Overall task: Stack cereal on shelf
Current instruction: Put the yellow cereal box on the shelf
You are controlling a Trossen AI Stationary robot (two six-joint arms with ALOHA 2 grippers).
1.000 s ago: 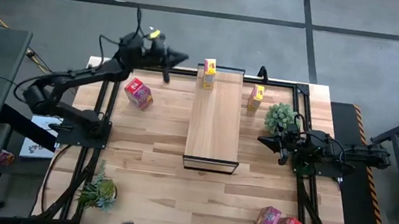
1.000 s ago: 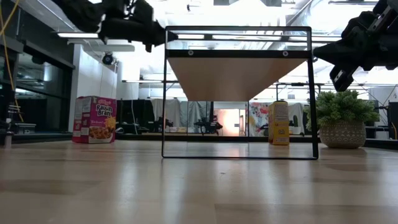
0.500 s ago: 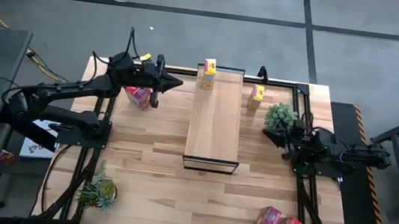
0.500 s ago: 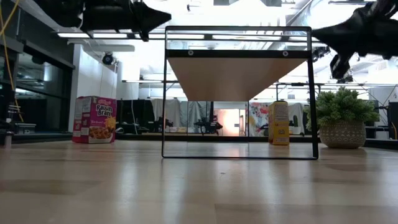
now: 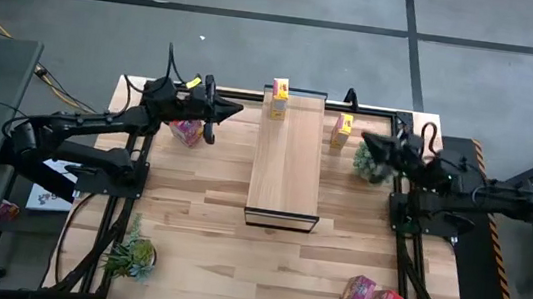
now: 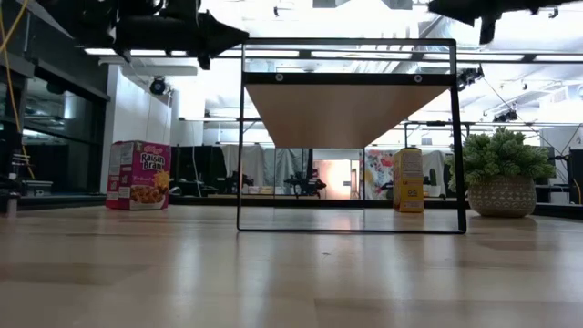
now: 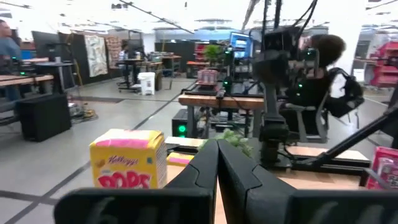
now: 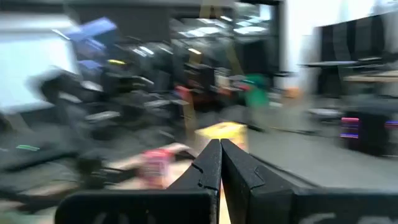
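Above the far left of the counter [image 5: 199,212], we saw the left gripper [image 5: 239,109] clenched on nothing, hovering over a pink cereal box [image 5: 184,130]. Our right gripper [image 5: 366,141], jaws pressed together and empty, hung over a potted plant [image 5: 376,162]. One yellow box [image 5: 278,99] stood on the shelf [image 5: 287,167] at its far end, another [image 5: 341,130] just beside the shelf, and two more boxes [image 5: 372,297] lay near the front right corner.

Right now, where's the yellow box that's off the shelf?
In the high view the yellow box stands on the table just right of the shelf at its far end, beside the potted plant.
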